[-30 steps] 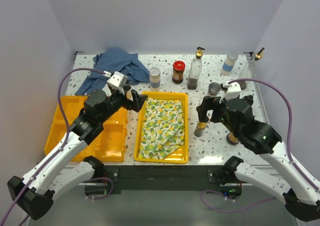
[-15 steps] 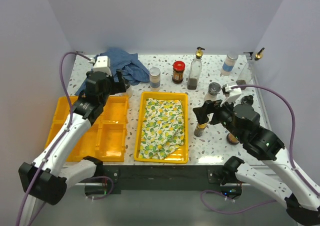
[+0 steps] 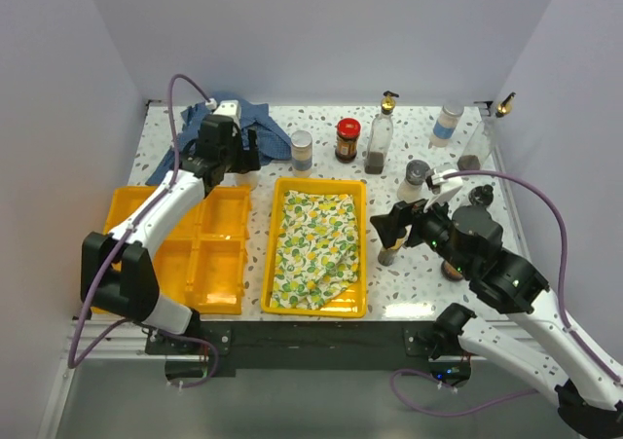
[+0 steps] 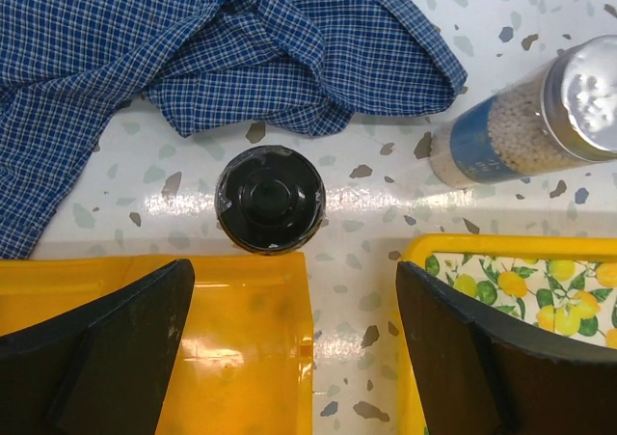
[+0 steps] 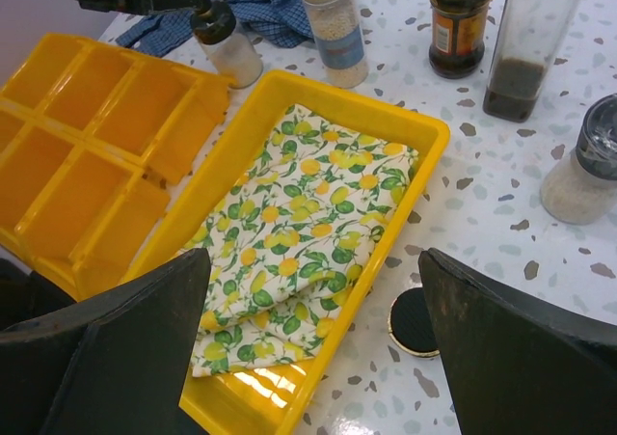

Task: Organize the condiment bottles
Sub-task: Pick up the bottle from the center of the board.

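The left arm (image 3: 161, 210) reached far out along the left side of the speckled white table (image 4: 366, 199). It passed over the yellow plastic tray divided into compartments (image 3: 214, 264), with the wrist turned down past that tray's far end. The left gripper (image 4: 294, 271) was released, its fingers spread wide with nothing between them. Just beyond their tips stood a small clear bottle with a round black cap (image 4: 270, 199). It was on the table, right beside the compartment tray's far rim and close to a crumpled blue checked cloth (image 4: 241, 40).

The right arm (image 3: 506, 274) lay folded low across the right side. The right gripper (image 5: 316, 257) pointed out nearly level, likewise wide apart and grasping nothing. It hung above a second black-capped bottle (image 5: 416, 321), which stood on the table just beside the right rim of the flat yellow tray (image 5: 227, 179).

The flat tray held a lemon-print cloth (image 5: 308, 213) covering nearly all its floor. The compartment tray showed bare yellow floors wherever the arm did not hide them.

Behind the flat tray stood a row on the table:
- a grey-capped shaker with a blue label (image 3: 302, 150)
- a red-lidded dark sauce jar (image 3: 348, 139)
- a tall clear glass bottle with a gold pourer (image 3: 380, 135)
- farther right, a white bottle with a blue label (image 3: 447, 125)

A grey-capped shaker of pale grains (image 5: 583, 179) stood to the right of the flat tray.
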Controlling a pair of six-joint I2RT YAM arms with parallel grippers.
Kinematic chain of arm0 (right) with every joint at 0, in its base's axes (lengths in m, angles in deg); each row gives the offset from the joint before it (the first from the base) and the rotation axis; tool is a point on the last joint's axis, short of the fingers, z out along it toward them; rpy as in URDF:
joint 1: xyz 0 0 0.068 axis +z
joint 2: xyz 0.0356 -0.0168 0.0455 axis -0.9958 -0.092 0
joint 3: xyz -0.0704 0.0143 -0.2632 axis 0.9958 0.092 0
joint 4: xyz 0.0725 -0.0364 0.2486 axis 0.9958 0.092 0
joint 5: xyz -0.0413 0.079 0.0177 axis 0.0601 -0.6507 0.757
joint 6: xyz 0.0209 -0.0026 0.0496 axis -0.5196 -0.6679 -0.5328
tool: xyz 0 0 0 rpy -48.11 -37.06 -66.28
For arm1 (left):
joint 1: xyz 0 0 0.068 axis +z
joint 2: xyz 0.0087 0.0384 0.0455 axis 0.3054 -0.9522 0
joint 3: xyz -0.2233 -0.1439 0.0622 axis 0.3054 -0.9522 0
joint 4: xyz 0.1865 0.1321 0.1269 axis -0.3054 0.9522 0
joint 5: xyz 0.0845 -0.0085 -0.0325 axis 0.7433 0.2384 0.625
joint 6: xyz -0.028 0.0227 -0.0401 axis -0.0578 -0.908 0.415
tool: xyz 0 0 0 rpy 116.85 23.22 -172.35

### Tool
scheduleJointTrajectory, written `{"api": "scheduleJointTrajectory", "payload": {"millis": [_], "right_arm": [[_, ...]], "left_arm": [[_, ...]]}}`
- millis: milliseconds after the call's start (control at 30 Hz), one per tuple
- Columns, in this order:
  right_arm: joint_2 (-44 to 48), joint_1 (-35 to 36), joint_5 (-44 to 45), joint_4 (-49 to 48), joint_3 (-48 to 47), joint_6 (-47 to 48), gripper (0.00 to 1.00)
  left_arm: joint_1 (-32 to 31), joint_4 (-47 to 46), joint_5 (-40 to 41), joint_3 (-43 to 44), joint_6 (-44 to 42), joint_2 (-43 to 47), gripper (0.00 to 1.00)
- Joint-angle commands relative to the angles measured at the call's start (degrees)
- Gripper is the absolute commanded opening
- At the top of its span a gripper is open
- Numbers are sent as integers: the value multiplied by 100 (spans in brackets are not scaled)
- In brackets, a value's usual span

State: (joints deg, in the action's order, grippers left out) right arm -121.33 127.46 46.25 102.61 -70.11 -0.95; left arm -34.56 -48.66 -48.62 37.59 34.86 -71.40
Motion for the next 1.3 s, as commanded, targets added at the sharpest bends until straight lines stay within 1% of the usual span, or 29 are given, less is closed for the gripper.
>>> {"api": "scheduleJointTrajectory", "payload": {"millis": [0,233,400,600,700,800,900,933,967,1000,1033,1100,1133,1200,1233,1267], "right_arm": [[59,-3,-138,-297,53,44,94],[59,6,-129,-227,-26,114,93],[50,6,-112,-69,-87,97,93],[68,-3,-112,-78,-52,105,93],[-11,6,-112,98,-149,70,93],[50,6,-77,283,-228,61,93],[164,-3,28,265,-175,0,93],[182,6,38,300,-201,-35,93],[191,6,29,326,-219,-35,93],[200,6,38,353,-237,-44,93],[226,6,38,405,-280,-79,93],[261,6,46,441,-307,-114,92],[313,6,29,458,-316,-149,92],[358,6,11,459,-325,-202,92],[419,6,-6,467,-325,-237,92],[437,6,-6,485,-333,-255,92]], "left_arm": [[52,-57,339,386,17,-338,90],[60,-338,647,474,-18,-962,89],[60,-356,490,746,-1,-1445,83],[69,-408,726,870,-89,-1630,79],[69,-383,858,983,-159,-1718,79],[69,-268,902,1089,-194,-1815,76],[69,-268,737,1098,-159,-1885,65],[69,-242,666,1107,-142,-1885,60],[69,-215,648,1116,-107,-1894,58],[69,-145,674,1133,-71,-1877,55],[69,-14,717,1159,-54,-1868,50],[60,57,849,1169,8,-1736,42],[69,49,902,1151,17,-1675,32],[69,57,972,1133,34,-1499,21],[69,57,973,1142,26,-1455,9],[69,75,990,1194,17,-1385,4]]}}
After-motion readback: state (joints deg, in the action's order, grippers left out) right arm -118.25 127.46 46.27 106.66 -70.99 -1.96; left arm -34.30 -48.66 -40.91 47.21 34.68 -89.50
